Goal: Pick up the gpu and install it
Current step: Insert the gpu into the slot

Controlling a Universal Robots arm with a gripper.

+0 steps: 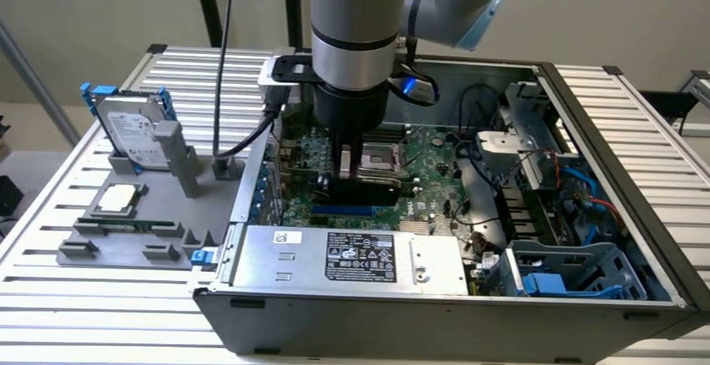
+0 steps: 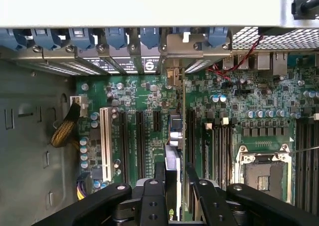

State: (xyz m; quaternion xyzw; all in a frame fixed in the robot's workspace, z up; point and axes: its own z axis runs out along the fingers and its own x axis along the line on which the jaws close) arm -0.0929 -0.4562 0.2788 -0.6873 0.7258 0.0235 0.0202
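My pincer (image 2: 174, 198) is closed on the gpu (image 2: 172, 156). In the wrist view I see the card on its thin edge, with fingers (image 2: 152, 201) on both sides of it. It hangs inside the open computer case (image 1: 444, 307), over the green motherboard (image 2: 139, 101). In the exterior view it is near the middle of the board. I think the step in hand is setting the card into its slot. I cannot tell if the card's low edge touches the board yet.

To do this well, I think the card must stand straight up and not lean. Its long edge should run in line with the long black slots (image 2: 141, 143) beside it, right over one of them. Its end should meet the case wall with the blue clips (image 2: 114, 36). I would go down slow and push straight, because a crooked push could bend the card or hurt the slot. Small parts on the board sit close by, so the fingers should not bump them. The hard drive (image 1: 131, 136) rests on the counter (image 1: 45, 298) at the exterior view's left, well apart.
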